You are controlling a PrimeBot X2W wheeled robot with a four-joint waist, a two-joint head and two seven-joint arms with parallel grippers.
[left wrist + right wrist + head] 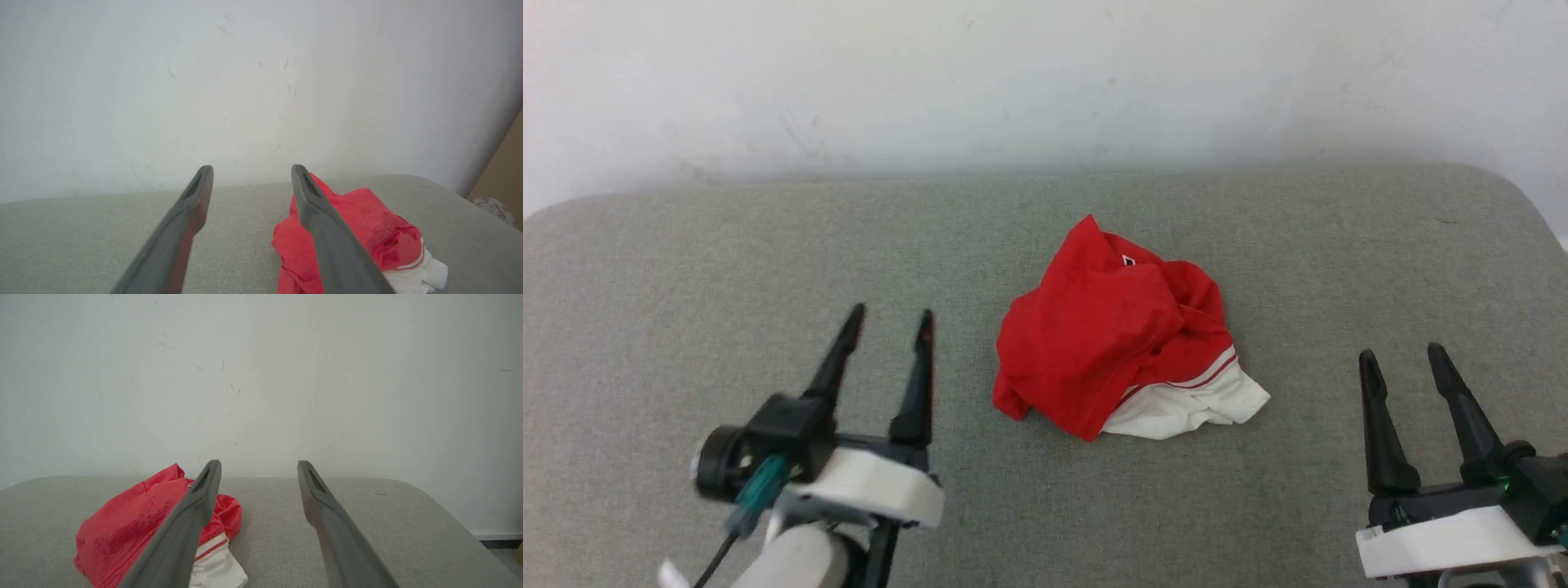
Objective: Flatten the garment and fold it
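The garment (1115,339) lies crumpled in a red heap at the middle of the grey padded surface (686,261), with a white, red-striped sleeve poking out at its near right. My left gripper (889,314) hovers open to the left of the heap, apart from it, nothing between its fingers. My right gripper (1403,353) stands open at the lower right, well clear of the cloth. In the left wrist view the garment (367,220) sits behind the right finger of my left gripper (252,168). In the right wrist view the garment (130,522) lies left of my right gripper (259,463).
A pale wall (1045,73) rises directly behind the padded surface. The surface has rounded far corners, and its right edge (1547,220) drops off near my right arm. A tan object (504,171) stands beyond that edge in the left wrist view.
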